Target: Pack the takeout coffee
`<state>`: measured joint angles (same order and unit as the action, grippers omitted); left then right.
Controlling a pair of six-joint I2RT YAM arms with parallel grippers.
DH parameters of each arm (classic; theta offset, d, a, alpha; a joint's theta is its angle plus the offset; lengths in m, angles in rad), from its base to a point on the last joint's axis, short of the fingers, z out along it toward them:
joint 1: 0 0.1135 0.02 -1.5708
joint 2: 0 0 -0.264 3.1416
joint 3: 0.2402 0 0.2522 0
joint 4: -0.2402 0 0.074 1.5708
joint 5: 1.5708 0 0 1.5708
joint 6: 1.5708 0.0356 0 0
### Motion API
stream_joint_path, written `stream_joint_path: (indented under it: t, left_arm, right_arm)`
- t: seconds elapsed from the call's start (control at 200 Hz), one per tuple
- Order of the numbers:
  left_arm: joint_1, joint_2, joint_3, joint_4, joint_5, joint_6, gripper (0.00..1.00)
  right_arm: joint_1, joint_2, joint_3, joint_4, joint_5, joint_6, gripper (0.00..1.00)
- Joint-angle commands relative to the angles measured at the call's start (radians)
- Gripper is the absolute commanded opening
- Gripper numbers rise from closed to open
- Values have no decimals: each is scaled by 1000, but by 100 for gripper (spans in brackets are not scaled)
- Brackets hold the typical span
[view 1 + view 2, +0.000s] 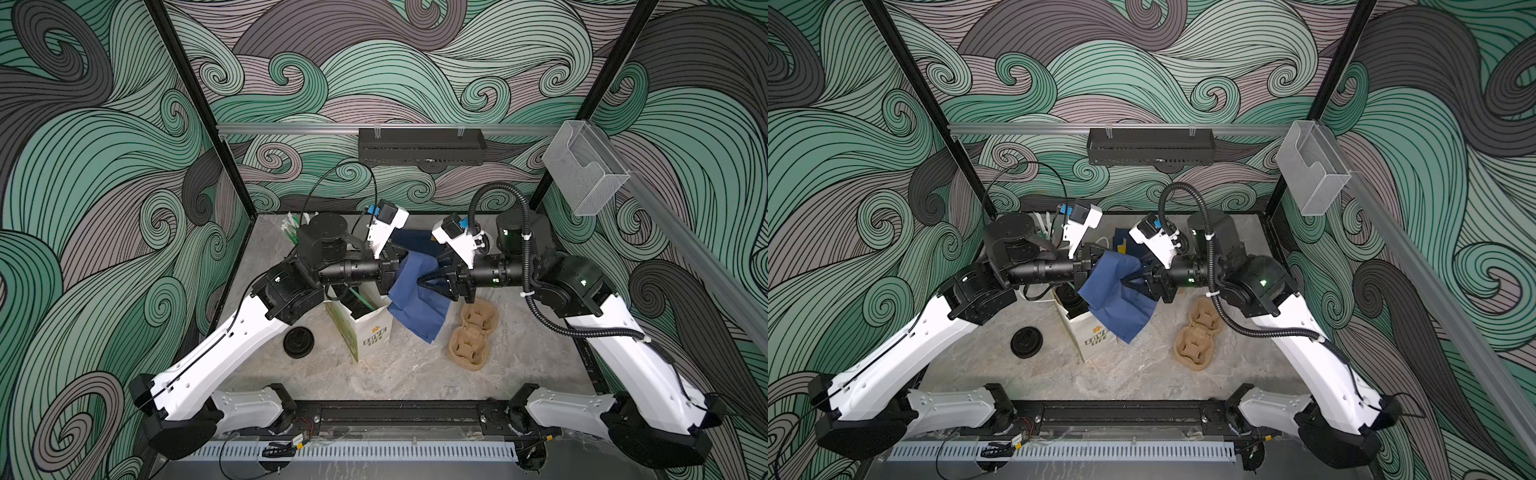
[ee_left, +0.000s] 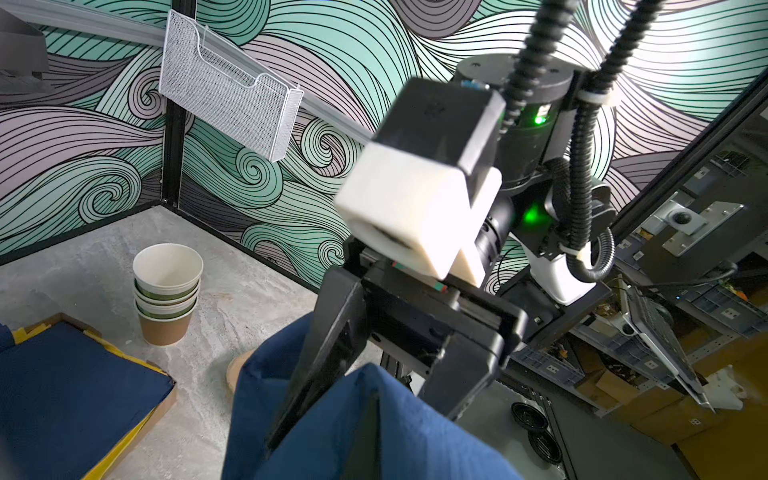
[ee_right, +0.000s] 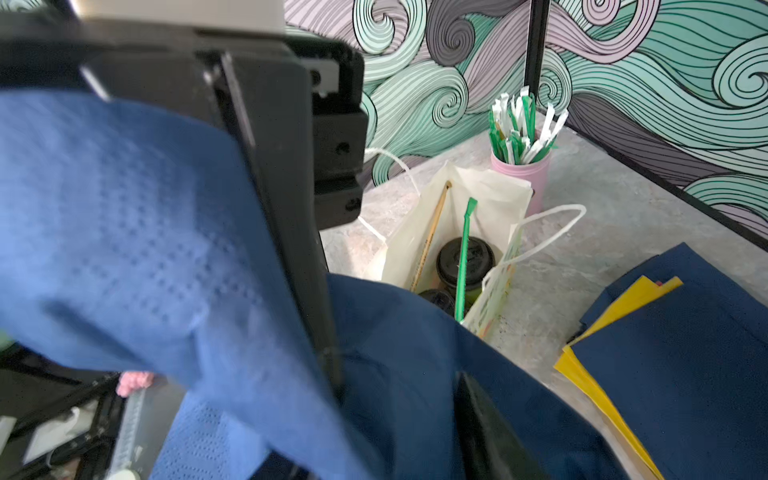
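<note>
While both arms are holding a blue napkin (image 1: 415, 309) between them at the centre of both top views, the takeout coffee is sitting low inside the white paper bag (image 3: 490, 195), which is standing on the surface (image 1: 415, 374) just under the napkin. In the right wrist view, one capped cup (image 3: 482, 257) is showing its black lid and a strip of olive side at centre frame. The second cup (image 3: 436, 297) is peeking out just beside it to the lower left, half hidden by the napkin. A green stirrer (image 3: 460, 282) is leaning across both.

The left gripper (image 1: 397, 270) is pressing its jaws together on one edge of the napkin. The right gripper (image 1: 420, 281) is straddling the opposite edge, though I cannot tell whether its jaws are clamping it.

The cups are probably handling as light, thin-walled things, buckling under a hard squeeze and likely spilling if tipped. The push-on lids are risking popping off. A gentle hold around the paper wall just under the lid rim is looking safest, never on the lid itself. Packed as they are, lifting by the bag's cord handles (image 3: 552, 224) is seeming wiser.
</note>
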<state>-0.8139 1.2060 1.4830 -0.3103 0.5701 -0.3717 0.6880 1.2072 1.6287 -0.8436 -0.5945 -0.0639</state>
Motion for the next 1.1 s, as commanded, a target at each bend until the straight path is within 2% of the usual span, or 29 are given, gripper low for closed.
stream_joint_path:
  t: [0.0,0.1,0.15,0.195,0.21,0.275,0.345,0.36,0.38,0.435,0.48,0.505,0.585,0.635,0.68,0.735,0.875,1.096]
  left_arm:
    - [6,-17,4,44,20,-23,0]
    - [6,-24,4,44,-4,-11,0]
    - [6,-33,2,45,-46,1,2]
    - [6,-46,2,47,-92,12,14]
    - [6,-50,2,50,-107,18,21]
    - [5,-72,1,59,-178,47,49]
    - [5,-101,0,53,-282,74,65]
    - [4,-109,-1,48,-313,78,68]
    - [4,-121,-3,40,-360,77,80]
    - [3,-164,-17,19,-498,70,87]
    - [2,-202,-23,-26,-649,43,88]
    - [1,-217,-14,-81,-771,2,88]
    - [3,-259,37,-386,-1105,-168,88]
    - [3,-286,63,-577,-1240,-302,88]
    - [3,-318,69,-709,-1310,-406,88]
    - [3,-366,44,-790,-1329,-485,88]
    - [2,-462,-42,-858,-1268,-604,87]
    - [3,-534,-181,-805,-1139,-707,83]
  right_arm:
    - [7,-12,3,30,-47,-20,35]
    - [7,-16,3,24,-56,-19,22]
    - [7,-24,0,20,-53,-13,11]
    - [7,-36,-8,22,-44,-3,2]
    - [8,-40,-12,22,-40,1,0]
    - [7,-65,-31,30,-11,29,0]
    - [8,-86,-44,30,33,70,0]
    - [8,-87,-44,27,42,82,0]
    - [8,-89,-42,24,56,96,0]
    - [18,-84,-31,6,111,139,0]
    - [32,-69,-8,-24,168,179,0]
    - [44,-55,10,-42,206,201,0]
    - [105,-1,79,-89,328,273,0]
    - [159,37,128,-106,408,315,0]
    - [204,85,169,-116,472,357,0]
    - [254,144,229,-128,545,402,0]
    - [315,335,381,-181,690,544,0]
    - [360,646,655,-349,812,679,0]
